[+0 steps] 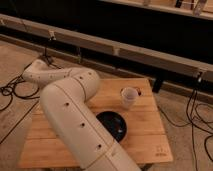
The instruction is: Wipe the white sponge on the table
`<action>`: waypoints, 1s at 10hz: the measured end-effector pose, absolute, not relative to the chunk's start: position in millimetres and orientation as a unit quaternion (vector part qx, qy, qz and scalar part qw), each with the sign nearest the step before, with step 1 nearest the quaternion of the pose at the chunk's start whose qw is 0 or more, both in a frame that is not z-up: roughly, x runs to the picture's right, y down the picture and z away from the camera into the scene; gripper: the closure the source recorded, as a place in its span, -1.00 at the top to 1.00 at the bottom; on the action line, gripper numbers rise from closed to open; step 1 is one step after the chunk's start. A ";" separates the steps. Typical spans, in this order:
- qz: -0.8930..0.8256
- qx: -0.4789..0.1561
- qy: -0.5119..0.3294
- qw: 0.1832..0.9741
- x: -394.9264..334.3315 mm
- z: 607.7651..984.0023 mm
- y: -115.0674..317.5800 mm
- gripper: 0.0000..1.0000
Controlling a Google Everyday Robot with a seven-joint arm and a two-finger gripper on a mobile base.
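Locating the white sponge: not seen; perhaps hidden behind the arm.
Table: light wooden planks, left half covered by the arm.
Arm: white, rising from the near edge and bending towards the table's far left corner.
Gripper: hidden beyond the arm's bend at the left; its grip cannot be told.
White cup: upright, far right part.
Black disc: flat, mid-table, just beside the arm.

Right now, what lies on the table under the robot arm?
Only a black round dish shows, partly covered by the arm. The arm hides much of the table; neither the white sponge nor the gripper is visible.
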State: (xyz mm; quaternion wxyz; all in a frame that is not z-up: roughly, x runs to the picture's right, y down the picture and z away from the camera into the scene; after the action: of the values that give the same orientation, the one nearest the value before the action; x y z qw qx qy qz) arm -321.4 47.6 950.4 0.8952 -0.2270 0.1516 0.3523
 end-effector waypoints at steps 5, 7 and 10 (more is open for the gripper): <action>0.335 -0.220 0.165 0.901 -327.2 963.0 52.4 0.19; 0.334 -0.211 0.173 0.902 -326.2 965.6 53.9 -0.23; 0.343 -0.205 0.186 0.898 -317.4 965.3 55.0 -0.83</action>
State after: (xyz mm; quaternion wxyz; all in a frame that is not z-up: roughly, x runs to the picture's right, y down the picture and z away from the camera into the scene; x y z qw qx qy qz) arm -317.4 55.0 965.3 0.8977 -0.2047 0.1857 0.3432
